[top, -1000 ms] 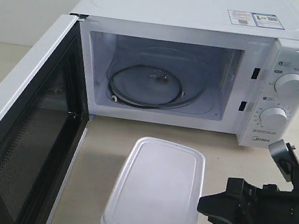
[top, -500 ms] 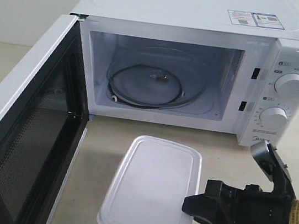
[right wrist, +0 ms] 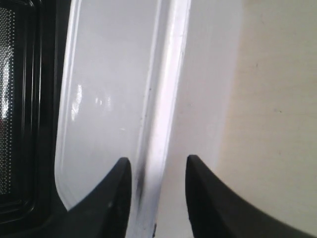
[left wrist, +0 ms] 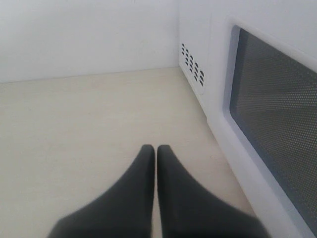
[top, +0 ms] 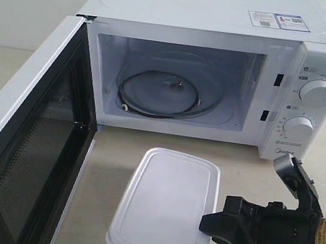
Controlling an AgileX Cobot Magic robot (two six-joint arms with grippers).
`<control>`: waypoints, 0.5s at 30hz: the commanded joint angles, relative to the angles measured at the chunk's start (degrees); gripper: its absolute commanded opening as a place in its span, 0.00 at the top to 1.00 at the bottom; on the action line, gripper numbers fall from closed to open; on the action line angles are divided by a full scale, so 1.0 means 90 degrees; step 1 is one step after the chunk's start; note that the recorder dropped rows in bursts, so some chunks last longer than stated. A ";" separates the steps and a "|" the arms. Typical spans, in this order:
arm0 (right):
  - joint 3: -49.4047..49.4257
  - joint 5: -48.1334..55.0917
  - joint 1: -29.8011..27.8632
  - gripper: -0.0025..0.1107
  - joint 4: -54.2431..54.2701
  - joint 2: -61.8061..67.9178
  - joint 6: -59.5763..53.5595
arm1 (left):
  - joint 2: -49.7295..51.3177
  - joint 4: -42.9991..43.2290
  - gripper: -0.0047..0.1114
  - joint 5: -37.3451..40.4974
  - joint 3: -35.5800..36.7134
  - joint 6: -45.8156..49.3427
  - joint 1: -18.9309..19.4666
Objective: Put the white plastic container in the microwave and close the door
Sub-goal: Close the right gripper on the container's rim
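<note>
Straddling white plastic container (top: pixel 166 204) rim, right pincer (right wrist: pixel 157 171) parted; left pincer (left wrist: pixel 156 153) closed, empty; "Midea" (top: pixel 284 153) below microwave (top: pixel 214 14) dials (top: pixel 317 93).

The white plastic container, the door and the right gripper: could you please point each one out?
white plastic container (top: pixel 166 210): exterior view, centre of its lid.
door (top: pixel 30 161): exterior view, its black mesh inner face.
right gripper (right wrist: pixel 158 162): right wrist view, midway between its fingertips.

We count one microwave (top: pixel 214 20), with one door (top: pixel 21 138), two dials (top: pixel 316 93), two stickers (top: pixel 262 18) and one glass turntable (top: pixel 167 92). We count one white plastic container (top: pixel 166 207) at the right gripper (right wrist: pixel 158 166). With the left gripper (left wrist: pixel 156 148), we have two grippers.
</note>
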 commanded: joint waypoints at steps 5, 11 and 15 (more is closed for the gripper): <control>-0.0013 -0.0117 0.0016 0.67 -0.0003 0.0018 0.0350 | -0.0011 -0.0054 0.93 -0.0004 0.0027 0.0014 0.0009; -0.0013 -0.0105 0.0016 0.67 -0.0075 0.0018 0.0497 | -0.0011 -0.0054 0.93 -0.0004 0.0027 0.0014 0.0009; -0.0013 -0.0150 0.0016 0.67 -0.0127 0.0018 0.0611 | -0.0011 -0.0054 0.93 -0.0004 0.0027 0.0014 0.0009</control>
